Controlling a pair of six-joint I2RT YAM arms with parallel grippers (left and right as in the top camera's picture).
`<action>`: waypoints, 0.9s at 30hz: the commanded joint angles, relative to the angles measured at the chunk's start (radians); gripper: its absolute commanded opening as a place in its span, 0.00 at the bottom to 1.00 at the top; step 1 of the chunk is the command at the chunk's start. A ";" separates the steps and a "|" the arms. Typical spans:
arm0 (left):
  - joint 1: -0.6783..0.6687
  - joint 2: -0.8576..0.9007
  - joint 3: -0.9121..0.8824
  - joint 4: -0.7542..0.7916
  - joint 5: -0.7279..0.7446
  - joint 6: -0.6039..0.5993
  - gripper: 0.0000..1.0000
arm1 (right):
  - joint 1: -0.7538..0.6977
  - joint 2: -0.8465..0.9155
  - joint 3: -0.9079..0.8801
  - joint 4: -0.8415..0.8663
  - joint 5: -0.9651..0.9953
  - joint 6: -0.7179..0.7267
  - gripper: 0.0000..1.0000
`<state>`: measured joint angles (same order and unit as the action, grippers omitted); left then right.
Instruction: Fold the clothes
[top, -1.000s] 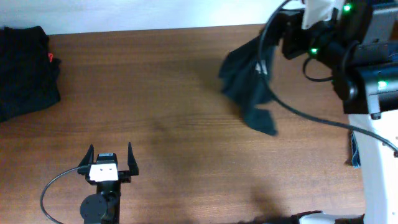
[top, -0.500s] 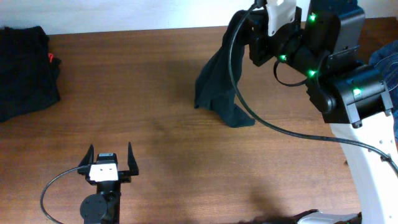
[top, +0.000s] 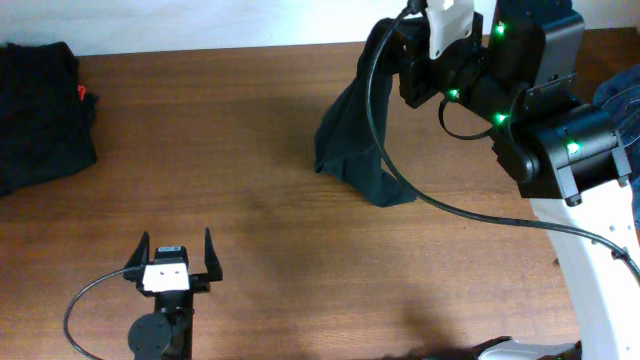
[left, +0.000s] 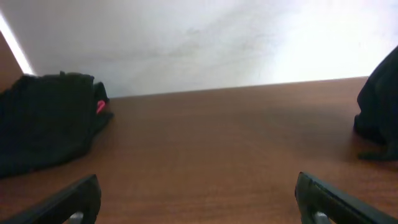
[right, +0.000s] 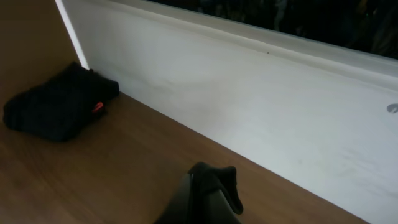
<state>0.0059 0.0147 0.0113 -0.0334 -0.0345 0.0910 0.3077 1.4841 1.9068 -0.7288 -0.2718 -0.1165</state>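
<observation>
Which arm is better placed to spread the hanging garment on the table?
Right: the right gripper is shut on the garment, hanging over the table. The left gripper sits open and empty, far away.

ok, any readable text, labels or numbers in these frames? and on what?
No text can be read in any view.
Red tag on the black clothes pile: too small and blurred to read.
Hanging dark garment: no print or label visible.

left gripper (top: 177, 241) low, jaws wide apart; right gripper (top: 400, 62) raised, pinched closed on the clothes (top: 355, 140)
</observation>
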 joint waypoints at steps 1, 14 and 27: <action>-0.003 -0.009 -0.002 0.059 0.123 0.023 0.99 | 0.007 -0.011 0.027 0.008 -0.009 0.032 0.04; -0.003 -0.009 0.002 0.339 0.548 -0.037 0.99 | 0.007 -0.011 0.027 0.122 -0.005 0.339 0.04; -0.003 -0.009 0.002 0.122 0.641 -0.109 0.99 | 0.006 -0.012 0.027 0.251 0.037 0.473 0.04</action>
<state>0.0059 0.0139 0.0105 0.1081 0.5735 -0.0017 0.3077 1.4837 1.9076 -0.4679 -0.2695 0.3237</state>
